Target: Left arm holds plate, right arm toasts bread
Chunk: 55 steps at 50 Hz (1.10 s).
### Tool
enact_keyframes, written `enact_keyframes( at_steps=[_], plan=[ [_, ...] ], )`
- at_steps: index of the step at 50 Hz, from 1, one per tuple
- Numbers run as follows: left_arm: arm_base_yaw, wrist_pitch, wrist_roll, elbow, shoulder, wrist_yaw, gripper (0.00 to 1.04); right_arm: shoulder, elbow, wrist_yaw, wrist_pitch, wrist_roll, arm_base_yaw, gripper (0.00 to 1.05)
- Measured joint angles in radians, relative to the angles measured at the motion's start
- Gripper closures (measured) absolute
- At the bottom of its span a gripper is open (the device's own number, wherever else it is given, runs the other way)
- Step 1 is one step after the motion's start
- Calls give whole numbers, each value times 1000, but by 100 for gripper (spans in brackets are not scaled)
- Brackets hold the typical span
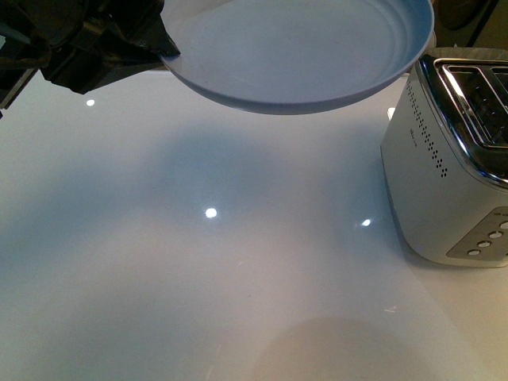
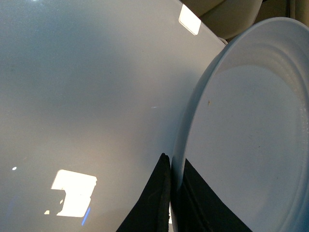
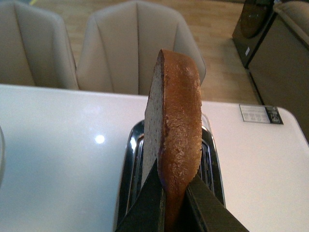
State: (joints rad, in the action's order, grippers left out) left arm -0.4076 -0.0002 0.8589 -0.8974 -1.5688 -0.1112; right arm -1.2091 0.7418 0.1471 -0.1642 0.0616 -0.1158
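Note:
The pale blue-grey plate [image 1: 302, 48] hangs in the air above the white table, tilted, at the top of the front view. My left gripper [image 1: 163, 44] is shut on its left rim; in the left wrist view the two black jaws pinch the plate [image 2: 251, 145] edge at the gripper [image 2: 172, 166]. The plate is bare. In the right wrist view my right gripper [image 3: 175, 181] is shut on the bread [image 3: 176, 125], a brown-crusted slice held upright on edge directly above the toaster's slots [image 3: 135, 164]. The right arm and the bread are out of the front view.
A white toaster with a chrome top [image 1: 452, 151] stands at the table's right side, its slots facing up. Beige chairs [image 3: 140, 48] stand beyond the far table edge. A small label [image 3: 260, 114] lies on the table near the toaster.

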Motion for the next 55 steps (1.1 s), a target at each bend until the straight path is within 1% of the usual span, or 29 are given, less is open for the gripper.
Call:
enact_keyframes(
  at_steps=[15, 33, 42, 55],
  plan=[
    [0, 0, 0, 0, 0, 0, 101, -95, 14, 14, 34, 6, -3, 102],
    [0, 0, 0, 0, 0, 0, 101, -160, 22, 34, 35, -10, 4, 102],
    [0, 0, 0, 0, 0, 0, 101, -209, 15, 7, -2, -19, 23, 102],
    [0, 0, 0, 0, 0, 0, 101, -283, -1, 6, -53, -31, 32, 102]
  ],
)
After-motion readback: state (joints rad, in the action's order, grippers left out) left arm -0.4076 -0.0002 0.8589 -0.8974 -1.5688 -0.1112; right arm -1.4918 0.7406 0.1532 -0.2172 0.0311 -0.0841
